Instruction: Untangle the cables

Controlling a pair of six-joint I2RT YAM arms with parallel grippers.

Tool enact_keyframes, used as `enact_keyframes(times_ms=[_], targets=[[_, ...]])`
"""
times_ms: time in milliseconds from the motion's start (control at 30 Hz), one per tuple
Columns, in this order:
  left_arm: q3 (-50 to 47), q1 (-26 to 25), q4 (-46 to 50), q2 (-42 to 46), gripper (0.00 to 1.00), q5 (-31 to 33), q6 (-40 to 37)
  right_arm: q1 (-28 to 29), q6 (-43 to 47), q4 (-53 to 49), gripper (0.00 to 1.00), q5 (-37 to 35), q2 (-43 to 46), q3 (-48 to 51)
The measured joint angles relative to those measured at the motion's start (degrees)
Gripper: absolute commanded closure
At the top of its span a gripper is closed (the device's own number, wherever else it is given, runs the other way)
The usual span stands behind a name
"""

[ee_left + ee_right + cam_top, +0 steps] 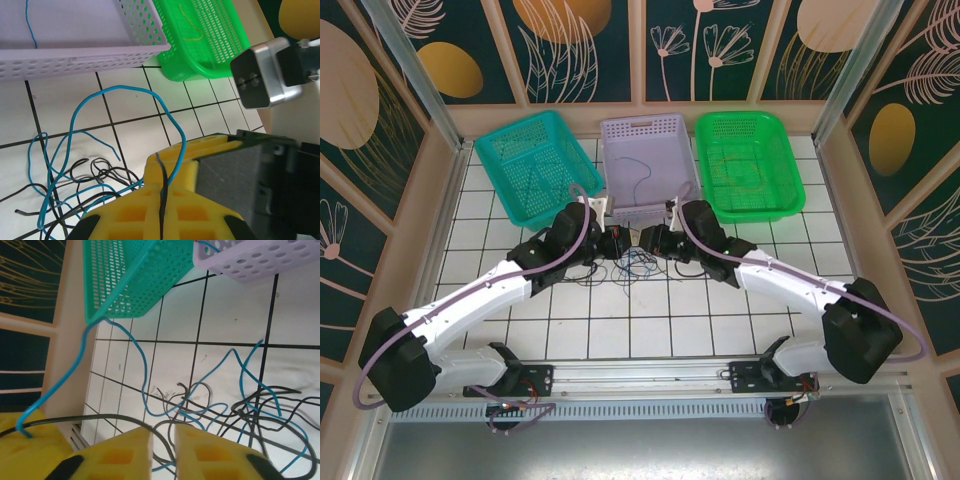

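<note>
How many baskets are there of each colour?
Teal basket: 1
Lilac basket: 1
Green basket: 1
Total: 3 baskets

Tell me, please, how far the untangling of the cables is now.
Done: one blue cable lies in the lilac basket, thin strands in the green basket. In hand: left gripper shut on black and blue strands; a black strand passes between the right gripper's nearly closed jaws. Left: the tangle on the table.
</note>
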State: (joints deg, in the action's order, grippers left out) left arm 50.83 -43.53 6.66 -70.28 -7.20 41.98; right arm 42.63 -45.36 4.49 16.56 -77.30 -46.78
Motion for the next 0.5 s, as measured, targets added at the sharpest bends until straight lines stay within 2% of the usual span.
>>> enact_keyframes(times_ms=[100, 300, 500], targets=[[0.0, 0.0, 0.2, 0.0, 1.0, 0.2, 0.0, 0.0, 1.1, -0.2, 1.0, -0.7, -0.3, -0.2], [-0.7, -0.1, 1.2, 0.2, 0.74, 2.9, 0.2, -1.2, 2.1, -1.4, 1.0, -2.7, 1.0, -0.3], [-3.2, -0.1, 1.6, 0.8, 0.7, 6.7, 0.7, -3.0, 3.1, -3.9, 1.0, -4.0, 2.4, -0.3]])
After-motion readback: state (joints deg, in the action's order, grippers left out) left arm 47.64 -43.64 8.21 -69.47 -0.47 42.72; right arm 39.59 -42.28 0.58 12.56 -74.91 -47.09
